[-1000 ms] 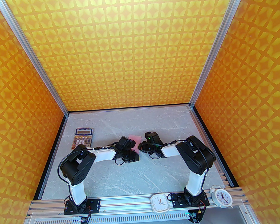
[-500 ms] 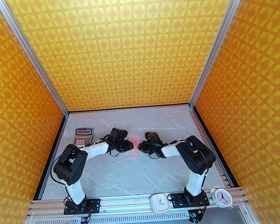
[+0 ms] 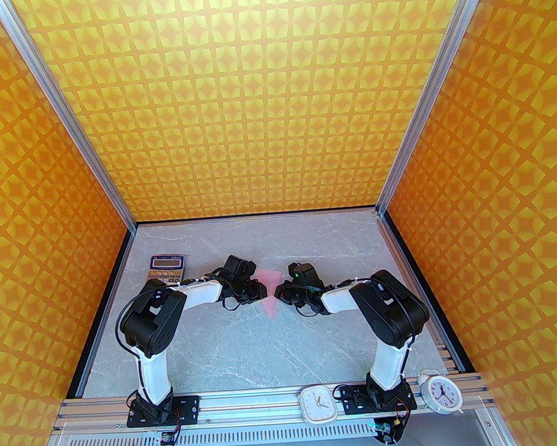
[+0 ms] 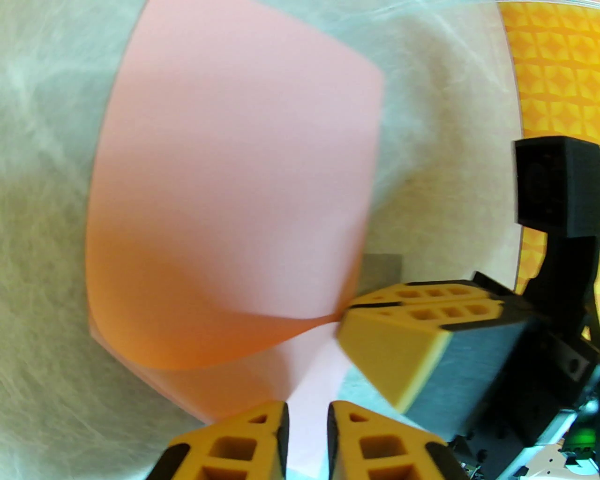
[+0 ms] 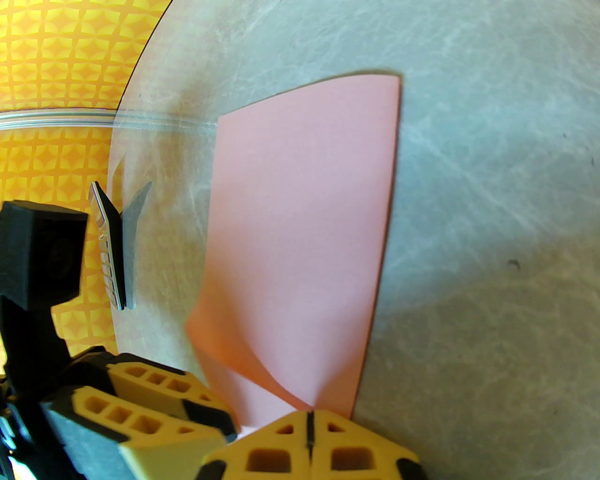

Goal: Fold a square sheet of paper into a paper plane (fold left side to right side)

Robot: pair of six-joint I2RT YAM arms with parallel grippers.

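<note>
The square sheet of paper (image 5: 304, 211) is pinched at its right edge by the right tool (image 5: 309, 431). Its bulging upper layer should be pressed flat, edges matched, with the slightly spread left tool (image 4: 307, 422).

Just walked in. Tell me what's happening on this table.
Two robot arms are folding a pink sheet of paper that lies on the marble table. The sheet is doubled over, and its upper layer bows up rather than lying creased flat. The right gripper is shut at the sheet's edge, where the bowed layer comes down, apparently pinching it. The left gripper, jaws slightly apart, sits right beside it over the paper. A calculator lies off to the side, untouched.
</note>
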